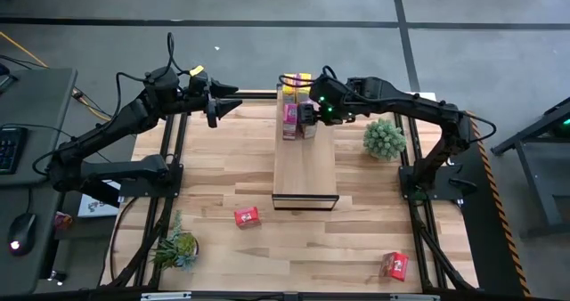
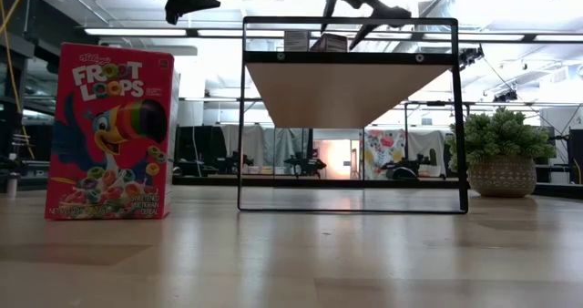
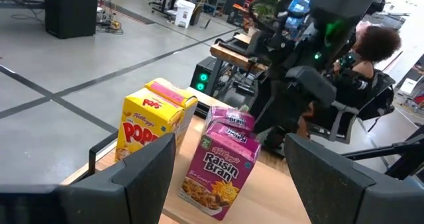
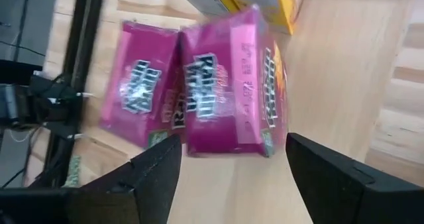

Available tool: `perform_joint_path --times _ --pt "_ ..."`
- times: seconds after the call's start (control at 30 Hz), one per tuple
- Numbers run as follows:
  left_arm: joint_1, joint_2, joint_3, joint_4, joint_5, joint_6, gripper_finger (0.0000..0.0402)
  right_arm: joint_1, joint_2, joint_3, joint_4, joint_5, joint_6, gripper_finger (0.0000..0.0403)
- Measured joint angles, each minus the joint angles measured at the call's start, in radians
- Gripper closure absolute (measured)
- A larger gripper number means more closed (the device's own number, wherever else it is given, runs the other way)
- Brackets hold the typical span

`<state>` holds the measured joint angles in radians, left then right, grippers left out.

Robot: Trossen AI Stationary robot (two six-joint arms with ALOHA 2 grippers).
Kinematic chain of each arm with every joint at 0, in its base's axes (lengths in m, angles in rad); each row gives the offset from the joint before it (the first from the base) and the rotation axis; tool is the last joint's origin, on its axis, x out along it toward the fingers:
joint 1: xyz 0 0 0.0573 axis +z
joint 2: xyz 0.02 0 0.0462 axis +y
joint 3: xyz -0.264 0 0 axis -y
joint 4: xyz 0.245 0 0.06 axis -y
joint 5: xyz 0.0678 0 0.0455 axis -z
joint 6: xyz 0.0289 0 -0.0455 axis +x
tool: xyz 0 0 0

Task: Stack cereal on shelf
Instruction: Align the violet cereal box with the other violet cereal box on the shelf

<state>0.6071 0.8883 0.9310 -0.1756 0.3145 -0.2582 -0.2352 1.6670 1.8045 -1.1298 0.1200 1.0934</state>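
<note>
Right end effector is hovering over the far end of the shelf, fingers spread wide and holding nothing, right by the two pink boxes in its wrist view. Left end effector is waiting off the shelf's far left corner, also wide apart and empty.

Going near to far on the bench: one red box is lying near the front right corner, another red box is sitting just left of the shelf's near end, so both are still waiting. Near half of the shelf top is bare. At the far end the pink boxes are standing side by side, with the two yellow boxes just behind them.

Judging by that, four of six are placed and two reds are left.
</note>
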Motion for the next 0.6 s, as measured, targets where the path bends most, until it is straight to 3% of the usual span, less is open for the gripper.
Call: perform_joint_path --times 0.27,0.4,0.5,0.6 --pt "0.0 0.0 0.0 0.0 0.0 0.0 0.0128 0.0 -0.003 0.088 -0.011 0.01 -0.077 0.0139" --pt "0.0 0.0 0.0 0.0 0.0 0.0 0.0128 0.0 -0.004 0.158 -0.076 0.092 -0.148 0.0146" --pt "0.0 0.0 0.0 0.0 0.0 0.0 0.0128 0.0 -0.004 0.191 -0.181 0.168 -0.177 0.0173" --pt "0.0 0.0 0.0 0.0 0.0 0.0 0.0128 0.0 -0.004 0.177 -0.304 0.233 -0.171 0.0233"
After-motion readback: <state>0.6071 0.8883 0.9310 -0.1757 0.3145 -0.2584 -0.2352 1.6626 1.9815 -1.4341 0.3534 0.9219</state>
